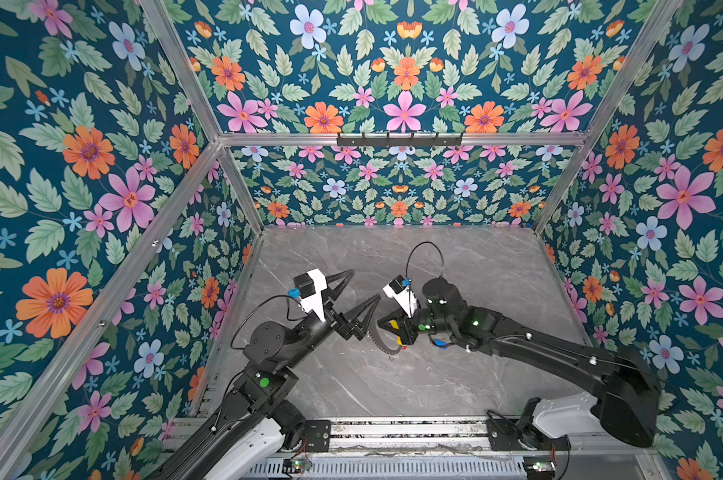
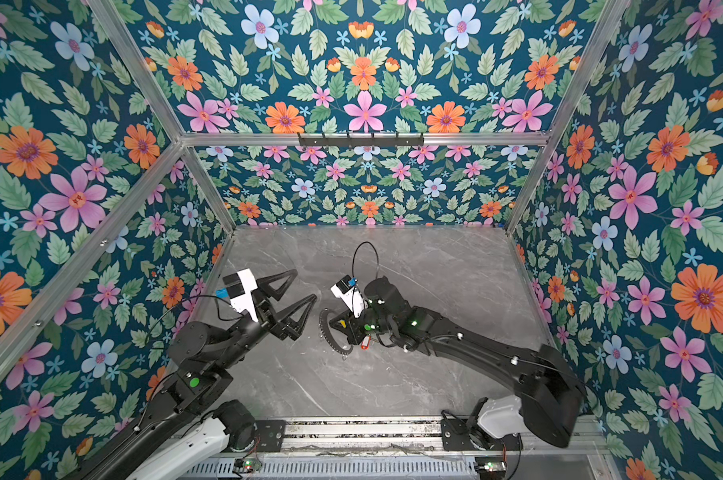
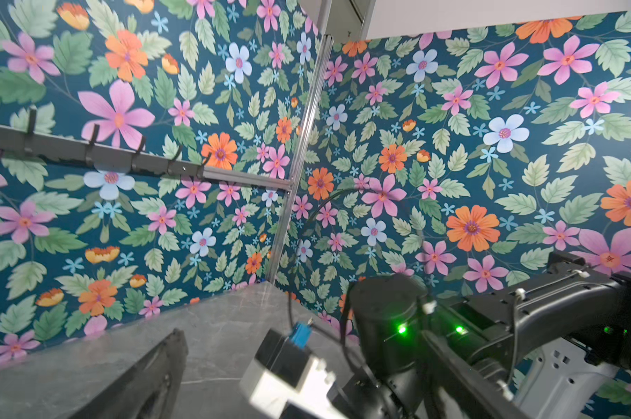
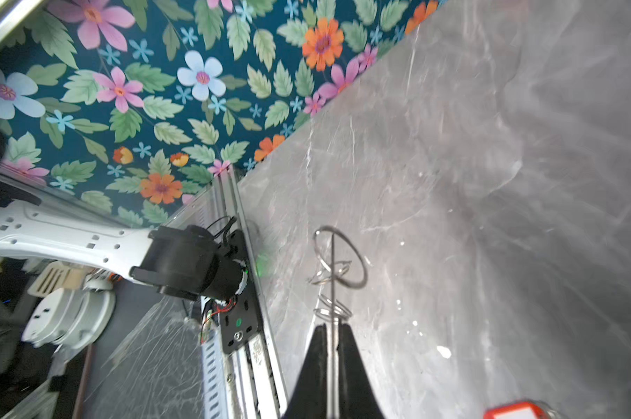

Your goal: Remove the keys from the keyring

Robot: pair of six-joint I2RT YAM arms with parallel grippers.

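The keyring (image 1: 377, 341) is a thin grey ring held above the grey table, its arc curving down from my right gripper (image 1: 381, 323), which is shut on its rim. The right wrist view shows the ring edge-on between the shut fingers (image 4: 319, 348), with small silvery split rings (image 4: 334, 312) threaded on it. A red tag (image 2: 366, 343) and a blue tag (image 1: 438, 343) of the keys sit under the right wrist; their metal blades are hidden. My left gripper (image 1: 356, 291) hangs wide open and holds nothing, just left of the ring.
The marble table (image 1: 476, 270) is walled in by floral panels on three sides. A black hook rail (image 1: 399, 139) is on the back wall. An aluminium base rail (image 1: 393, 428) runs along the front edge.
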